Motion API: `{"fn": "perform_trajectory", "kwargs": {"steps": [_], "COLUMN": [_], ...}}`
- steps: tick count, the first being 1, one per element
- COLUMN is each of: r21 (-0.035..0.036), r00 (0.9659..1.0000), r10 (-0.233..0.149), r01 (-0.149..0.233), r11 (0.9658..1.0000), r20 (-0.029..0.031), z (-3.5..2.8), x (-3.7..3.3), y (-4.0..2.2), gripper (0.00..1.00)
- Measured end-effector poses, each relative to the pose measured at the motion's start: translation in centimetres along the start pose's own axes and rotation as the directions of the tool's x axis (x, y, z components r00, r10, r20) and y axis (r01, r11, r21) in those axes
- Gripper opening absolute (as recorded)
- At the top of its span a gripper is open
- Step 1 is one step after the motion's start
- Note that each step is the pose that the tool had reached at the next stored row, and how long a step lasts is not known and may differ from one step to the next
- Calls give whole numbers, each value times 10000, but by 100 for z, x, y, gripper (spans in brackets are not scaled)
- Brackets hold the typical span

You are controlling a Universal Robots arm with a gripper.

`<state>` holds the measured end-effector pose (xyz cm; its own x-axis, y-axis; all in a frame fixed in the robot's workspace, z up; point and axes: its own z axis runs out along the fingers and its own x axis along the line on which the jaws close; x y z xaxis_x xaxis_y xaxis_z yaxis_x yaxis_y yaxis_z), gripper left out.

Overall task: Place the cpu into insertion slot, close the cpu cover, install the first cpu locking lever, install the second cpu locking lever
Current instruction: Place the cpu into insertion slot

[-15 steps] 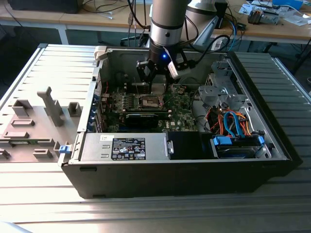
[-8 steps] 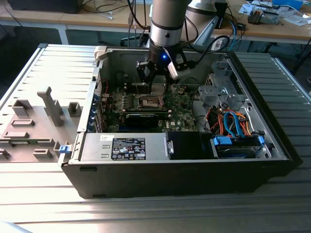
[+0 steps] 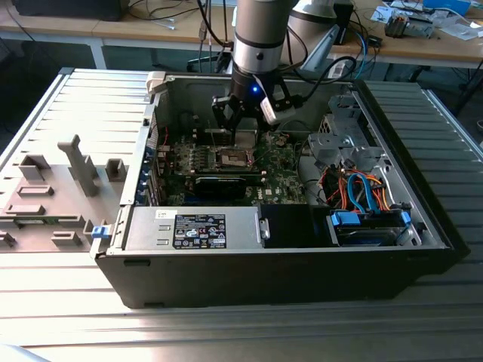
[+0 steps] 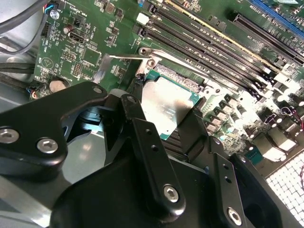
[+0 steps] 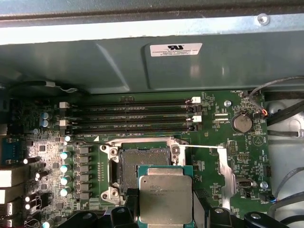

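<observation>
My gripper [image 3: 245, 127] hangs inside the open computer case, just above the motherboard. It is shut on the cpu [image 4: 168, 107], a flat silver-grey square with a green edge, clamped between the two black fingers [image 4: 137, 111]. In the first wrist view the cpu [image 5: 165, 197] hovers over one corner of the insertion slot [image 5: 145, 164], whose dark centre lies bare inside its silver rim. In the second wrist view the slot's pins [image 4: 183, 77] show just beyond the chip. The cpu cover [image 5: 227, 173] stands swung open beside the slot, and its cut-out frame [image 4: 118, 59] shows in the second wrist view.
Long memory slots [image 5: 133, 116] run close beside the socket, and a coin battery [image 5: 243, 123] sits past them. A black card [image 3: 223, 183] lies near the socket. The power supply [image 3: 196, 230] and orange and blue cables [image 3: 355, 188] occupy the case front. Grey fixtures [image 3: 79, 162] stand at the exterior view's left.
</observation>
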<state>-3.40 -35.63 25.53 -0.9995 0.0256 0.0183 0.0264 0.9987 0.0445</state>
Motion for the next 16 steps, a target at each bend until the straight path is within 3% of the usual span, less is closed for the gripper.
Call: {"fn": "perform_trajectory", "kwargs": {"steps": [16], "r21": [14], "r00": [10000], "r10": [0], "r01": [0], "r11": [10000], "r20": [1], "z": [38], "x": [-1], "y": [-2], "gripper": [54]}}
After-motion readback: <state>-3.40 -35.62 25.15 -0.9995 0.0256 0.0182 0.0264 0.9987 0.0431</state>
